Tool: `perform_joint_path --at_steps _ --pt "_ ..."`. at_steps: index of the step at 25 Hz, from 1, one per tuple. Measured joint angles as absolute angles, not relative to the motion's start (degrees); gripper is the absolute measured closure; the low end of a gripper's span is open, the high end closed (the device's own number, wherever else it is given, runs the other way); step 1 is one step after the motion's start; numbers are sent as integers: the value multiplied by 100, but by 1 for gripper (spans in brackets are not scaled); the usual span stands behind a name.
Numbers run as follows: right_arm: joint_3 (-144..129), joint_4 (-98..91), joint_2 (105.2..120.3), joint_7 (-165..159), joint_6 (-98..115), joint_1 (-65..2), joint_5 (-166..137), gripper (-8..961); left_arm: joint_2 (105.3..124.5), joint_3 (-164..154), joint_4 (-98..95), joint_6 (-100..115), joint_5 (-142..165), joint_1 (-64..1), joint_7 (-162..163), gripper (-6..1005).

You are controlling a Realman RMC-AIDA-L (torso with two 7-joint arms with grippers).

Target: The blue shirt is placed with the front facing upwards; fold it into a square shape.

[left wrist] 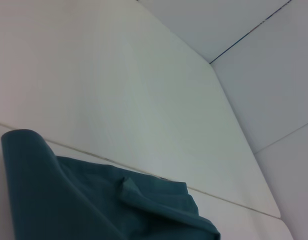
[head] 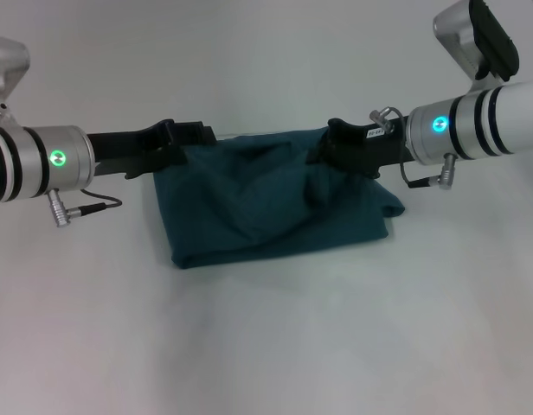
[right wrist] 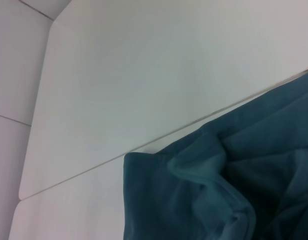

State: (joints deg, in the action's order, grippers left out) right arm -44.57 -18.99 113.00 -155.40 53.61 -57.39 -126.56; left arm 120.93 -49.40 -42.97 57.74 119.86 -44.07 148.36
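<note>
The blue shirt (head: 266,207) lies in the middle of the white table as a folded, rumpled teal bundle; no print shows. Its far edge is raised and sags between my two grippers. My left gripper (head: 197,143) is at the shirt's far left corner and is partly open. My right gripper (head: 329,143) is at the far right part of that edge and grips the cloth. The near edge rests on the table. The left wrist view shows a curled teal fold (left wrist: 94,200), and the right wrist view shows bunched teal cloth (right wrist: 219,190); neither shows fingers.
The white table (head: 266,346) extends in front of the shirt and to both sides. Its seam and rounded corner show in the wrist views (right wrist: 39,165). Grey cables hang under both wrists (head: 76,207).
</note>
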Motion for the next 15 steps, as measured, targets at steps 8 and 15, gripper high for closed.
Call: perform_joint_path --at_steps 8,15 --pt "-4372 -2156 11207 -15604 5612 -5591 -12656 934 12093 -4935 -4298 5775 11997 -4394 14836 366" --pt "-4157 -2588 11089 -15678 6208 -5394 -12656 932 12093 -4914 -4298 5774 11987 -4380 14836 366"
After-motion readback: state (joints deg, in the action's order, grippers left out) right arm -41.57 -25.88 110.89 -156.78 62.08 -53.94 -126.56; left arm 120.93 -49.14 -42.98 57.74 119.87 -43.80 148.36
